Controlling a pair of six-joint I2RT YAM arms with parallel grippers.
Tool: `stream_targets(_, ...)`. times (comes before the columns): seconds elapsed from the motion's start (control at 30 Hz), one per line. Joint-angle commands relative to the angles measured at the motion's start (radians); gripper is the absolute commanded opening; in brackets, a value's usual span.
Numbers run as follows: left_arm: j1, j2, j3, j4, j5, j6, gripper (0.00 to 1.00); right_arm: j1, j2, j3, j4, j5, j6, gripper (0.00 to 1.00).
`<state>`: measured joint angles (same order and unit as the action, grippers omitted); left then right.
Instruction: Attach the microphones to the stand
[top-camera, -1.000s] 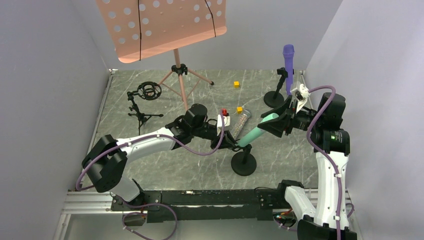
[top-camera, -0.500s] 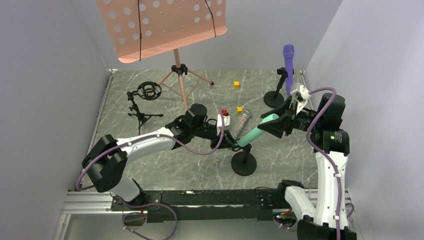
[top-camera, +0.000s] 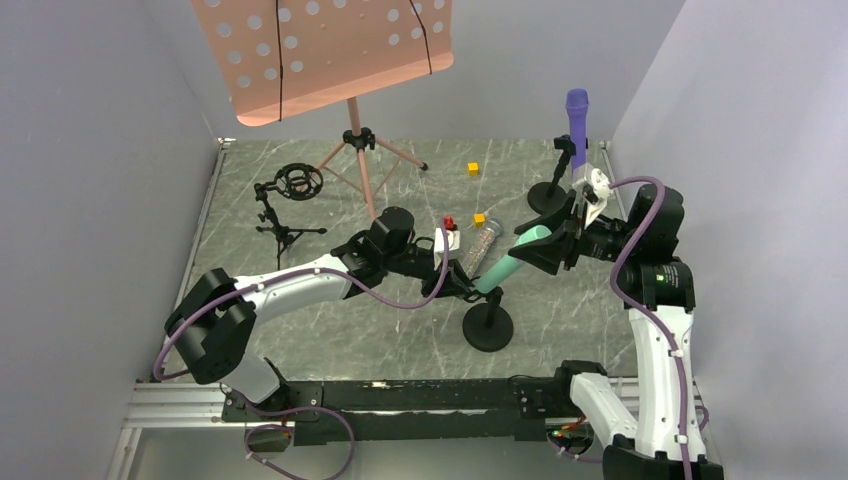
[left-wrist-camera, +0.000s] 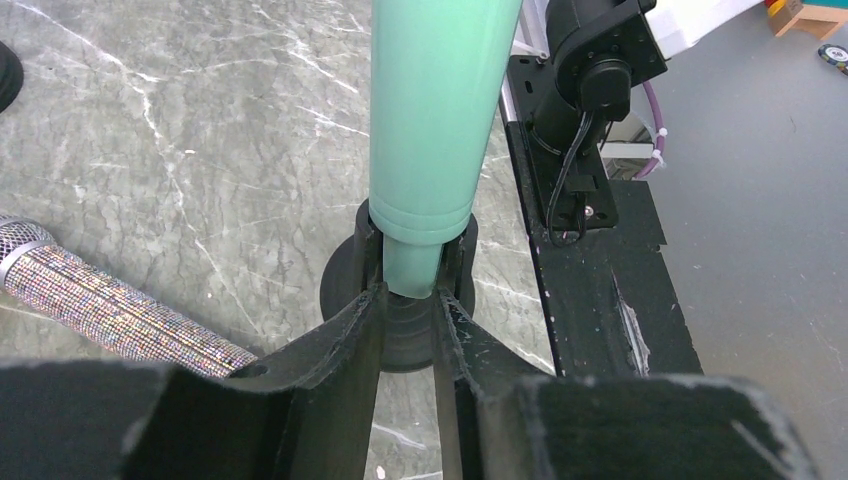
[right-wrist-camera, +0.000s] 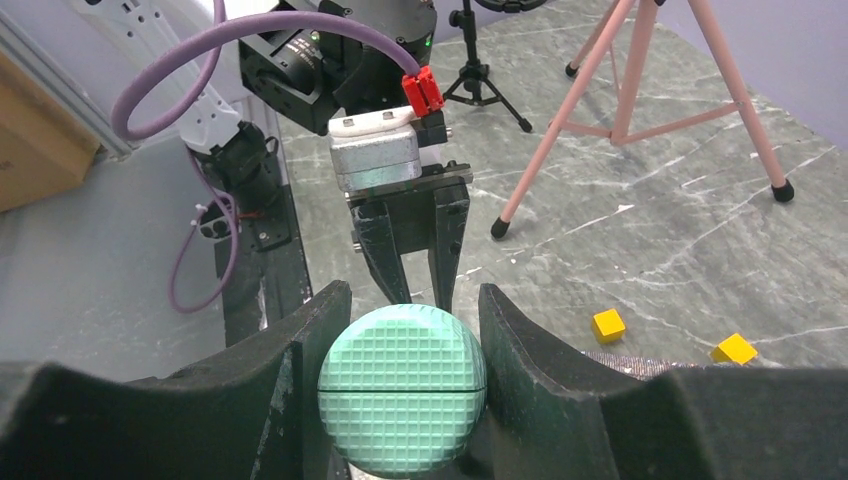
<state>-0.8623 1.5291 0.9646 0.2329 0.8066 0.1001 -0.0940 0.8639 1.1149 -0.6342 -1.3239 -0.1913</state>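
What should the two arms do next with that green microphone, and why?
Likely the right end effector should push the mint microphone slightly deeper into the stand clip: only its narrow tail sits there, while the left end effector braces the clip.

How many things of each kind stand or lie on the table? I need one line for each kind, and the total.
Microphones: 3 (purple, mint, glittery)
Yellow cubes: 2
Round-base stands: 2
Tripod stand with ring mount: 1
Pink music stand: 1
Total: 9
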Motion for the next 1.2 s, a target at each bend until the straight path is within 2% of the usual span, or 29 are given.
stream_targets(0.0, -0.017, 0.019, 0.029, 0.058, 0.012, -0.025, 0.34, 0.039, 0.028, -0.013, -0.043, 0.127, 0.0, 0.09)
stream_targets(0.37, -0.017, 0.02, 0.029, 0.069, 0.009, -0.03, 0.38, 0.085, 0.028, -0.06, 0.032, 0.237, 0.092, 0.07)
stream_targets(1.17, -0.017, 0.02, 0.02, 0.069, 0.006, -0.031, 0.44, 0.09, 0.016, -0.131, -0.105, 0.28, -0.053, 0.07)
